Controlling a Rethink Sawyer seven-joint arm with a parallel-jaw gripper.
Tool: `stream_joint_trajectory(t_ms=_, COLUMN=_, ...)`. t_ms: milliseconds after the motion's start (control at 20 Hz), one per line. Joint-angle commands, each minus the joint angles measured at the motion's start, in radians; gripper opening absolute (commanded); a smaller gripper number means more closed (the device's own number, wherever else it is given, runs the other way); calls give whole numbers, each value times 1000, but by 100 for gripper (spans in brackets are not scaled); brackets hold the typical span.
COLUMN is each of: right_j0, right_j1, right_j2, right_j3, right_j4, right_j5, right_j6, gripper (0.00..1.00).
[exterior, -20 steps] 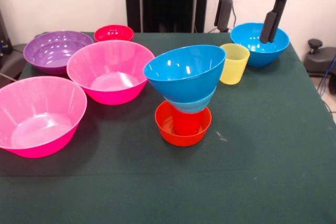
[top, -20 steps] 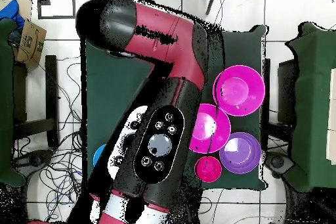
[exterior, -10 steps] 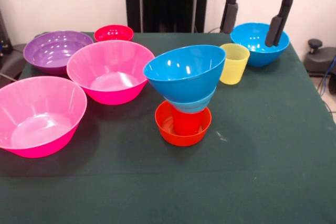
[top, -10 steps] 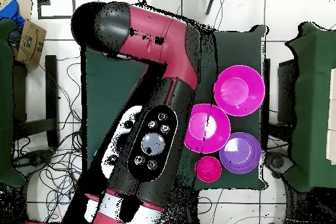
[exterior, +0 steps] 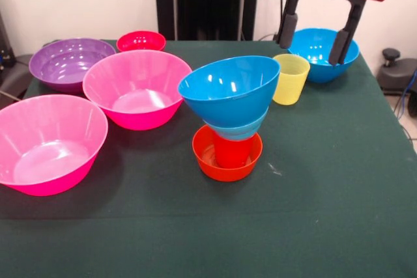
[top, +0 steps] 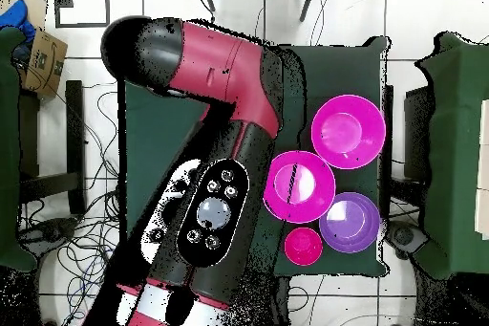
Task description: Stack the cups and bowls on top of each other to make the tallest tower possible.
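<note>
While claw (exterior: 316, 37) hangs released over far blue bowl (exterior: 322, 53) | tower (exterior: 229, 118) mid-table | front cloth bare

no readable text, labels or numbers

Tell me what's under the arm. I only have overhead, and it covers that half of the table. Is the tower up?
Observer: Yes. The tower stands on the small orange bowl, with a red cup, a light-blue bowl and the top blue bowl above it.
Operator: Is the top level?
Observer: No, the top blue bowl sits tilted.
Operator: Claw?
Observer: The claw is open and empty, over the loose blue bowl at the table's far side.
Operator: Any cups free?
Observer: The yellow cup stands upright beside that loose blue bowl.
</note>
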Motion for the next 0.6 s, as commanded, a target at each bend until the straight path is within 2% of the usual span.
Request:
stream_joint_trajectory(t_ms=50, right_j0=34, right_j1=28, right_j2=84, right_j3=184, right_j4=-71, right_j5=-84, right_j6=143, gripper=100)
stream_joint_trajectory(t_ms=350, right_j0=49, right_j1=40, right_j2=79, right_j3=238, right_j4=-51, right_j5=-151, right_j6=195, gripper=100)
stream_joint_trajectory(t_ms=600, right_j0=26, right_j1=52, right_j2=98, right_j3=234, right_j4=-34, right_j5=-151, right_j6=175, gripper=100)
